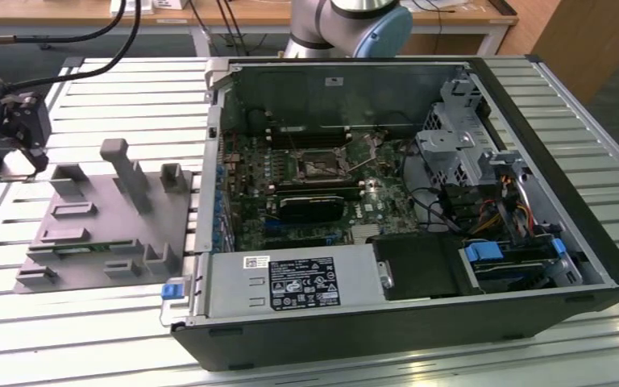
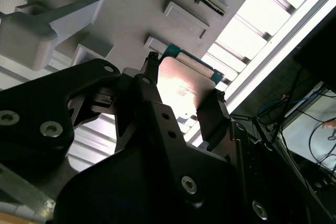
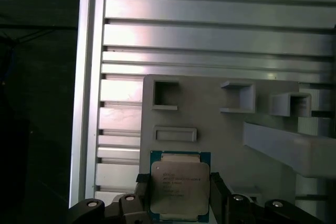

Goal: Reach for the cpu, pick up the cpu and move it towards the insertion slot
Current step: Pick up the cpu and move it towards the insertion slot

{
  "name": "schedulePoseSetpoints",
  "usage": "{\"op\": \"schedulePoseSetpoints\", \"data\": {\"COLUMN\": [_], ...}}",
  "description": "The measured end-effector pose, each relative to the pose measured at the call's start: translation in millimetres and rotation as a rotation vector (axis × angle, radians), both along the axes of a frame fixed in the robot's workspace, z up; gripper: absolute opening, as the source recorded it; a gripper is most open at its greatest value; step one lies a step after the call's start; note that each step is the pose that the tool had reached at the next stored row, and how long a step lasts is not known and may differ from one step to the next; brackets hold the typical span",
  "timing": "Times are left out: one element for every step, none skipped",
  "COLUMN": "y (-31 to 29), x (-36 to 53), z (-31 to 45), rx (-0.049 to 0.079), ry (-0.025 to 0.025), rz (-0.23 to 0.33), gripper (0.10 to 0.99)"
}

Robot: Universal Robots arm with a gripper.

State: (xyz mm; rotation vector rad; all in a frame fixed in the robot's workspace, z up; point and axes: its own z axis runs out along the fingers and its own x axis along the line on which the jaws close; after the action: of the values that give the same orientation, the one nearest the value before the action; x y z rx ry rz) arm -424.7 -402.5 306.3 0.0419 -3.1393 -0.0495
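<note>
My tool [image 3: 179, 183] is clamped on two opposite edges of the cpu [image 3: 180, 190], holding it above the grey tray [image 3: 226, 129] on the bench [image 3: 210, 35]. The slot [image 1: 318, 167] lies well off toward the exterior view's right, inside the open case [image 1: 396, 339].

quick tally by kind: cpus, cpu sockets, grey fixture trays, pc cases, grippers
cpu: 1, held in the gripper
insertion slot: 1
grey fixture tray: 1
open pc case: 1
gripper: 1
total: 5
</note>
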Motion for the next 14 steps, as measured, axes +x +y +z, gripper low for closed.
{"op": "schedulePoseSetpoints", "data": {"y": [0.0, 0.0, 0.0, 0.0, 0.1, 0.0, 0.1, 0.1, 0.1, 0.2, 0.2, 0.2, 0.3, 0.3], "x": [0.0, 0.0, 0.0, 0.0, 0.0, 0.0, 0.0, 0.0, 0.0, 0.0, 0.0, 0.0, 0.0, 0.0], "z": [1.0, 2.0, 3.0, 4.0, 5.2, 6.3, 7.5, 8.7, 10.0, 11.5, 12.9, 14.3, 15.6, 16.8], "rx": [0.000, 0.000, 0.000, 0.000, 0.000, 0.000, 0.000, 0.000, -0.001, -0.001, -0.001, -0.001, -0.001, -0.001], "ry": [0.0000, 0.0000, 0.0001, 0.0000, 0.0000, 0.0000, 0.0000, 0.0000, 0.0000, 0.0000, 0.0000, -0.0001, 0.0000, 0.0000], "rz": [0.000, 0.000, 0.000, 0.000, 0.000, 0.000, 0.000, 0.000, 0.000, 0.000, 0.000, 0.000, 0.000, 0.000], "gripper": [0.541, 0.541, 0.541, 0.541, 0.541, 0.541, 0.541, 0.541, 0.541, 0.541, 0.541, 0.541, 0.541, 0.541]}}
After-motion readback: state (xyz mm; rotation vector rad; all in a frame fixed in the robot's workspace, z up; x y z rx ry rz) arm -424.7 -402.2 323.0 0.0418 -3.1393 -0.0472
